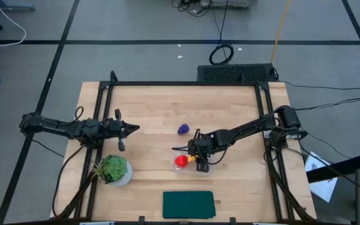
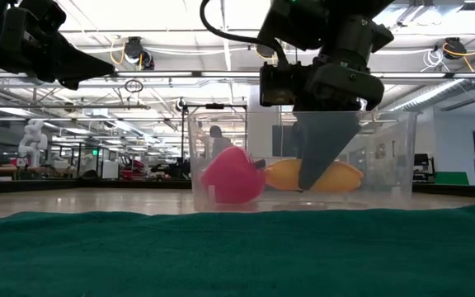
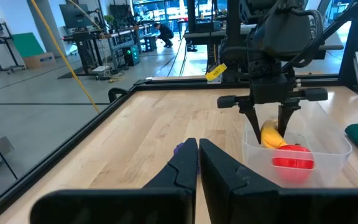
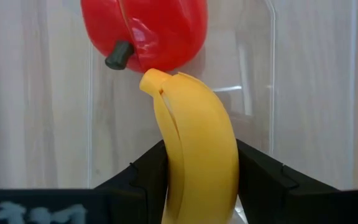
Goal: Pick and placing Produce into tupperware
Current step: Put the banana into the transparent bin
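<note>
The clear tupperware (image 1: 192, 164) stands on the table's middle right. In it lie the red fruit (image 1: 181, 160) and the yellow banana (image 1: 199, 161), whose tip touches the fruit (image 4: 145, 31). My right gripper (image 1: 200, 156) reaches down into the tupperware (image 2: 386, 157) and is shut on the banana (image 4: 197, 137). The purple bunch (image 1: 184, 129) lies on the bare table, beyond the tupperware. My left gripper (image 1: 130, 129) is shut and empty, up over the table's left part. My right gripper pinches the banana's two long sides (image 4: 229, 168) between its two fingers (image 4: 263, 177), back from the tip that meets the red fruit. The fingers point down from above and lie across the banana. The banana (image 2: 336, 176) lies low in the tupperware, about level.
A leafy green plant in a white pot (image 1: 112, 169) stands at the near left. A dark green flat cloth (image 1: 188, 204) lies at the near edge, in front of the tupperware. A black frame (image 1: 186, 84) runs around the table.
</note>
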